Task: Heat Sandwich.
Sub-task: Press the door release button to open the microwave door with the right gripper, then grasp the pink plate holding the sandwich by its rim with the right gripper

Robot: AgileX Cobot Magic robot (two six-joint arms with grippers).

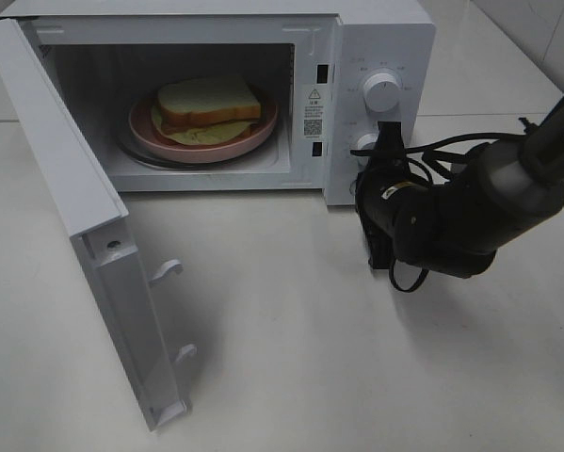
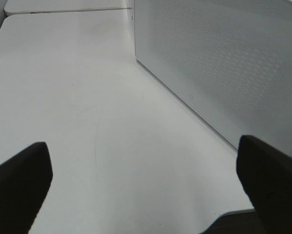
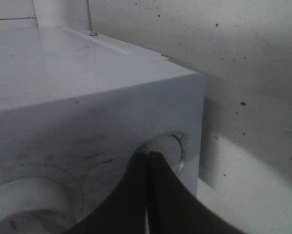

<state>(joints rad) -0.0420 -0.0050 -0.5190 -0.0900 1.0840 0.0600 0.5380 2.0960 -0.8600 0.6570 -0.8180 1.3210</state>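
The sandwich (image 1: 209, 102), white bread with a brown crust and pale green filling, lies on a round pink plate (image 1: 263, 130) inside the open white microwave (image 1: 380, 38). My right gripper (image 1: 387, 130) is shut with nothing in it, right in front of the control panel between the two knobs. In the right wrist view its pressed-together fingertips (image 3: 148, 155) touch the rim of the lower knob (image 3: 171, 145); the upper knob (image 3: 29, 209) is nearer the camera. My left gripper (image 2: 146, 190) is open and empty over the bare table, with a perforated white microwave panel (image 2: 223, 63) ahead. It is outside the high view.
The microwave door (image 1: 84, 207) swings wide to the left, with its latch hooks (image 1: 169, 270) sticking out over the table. Black cables (image 1: 442, 151) loop beside the right arm. A speckled wall (image 3: 243, 48) stands behind the microwave.
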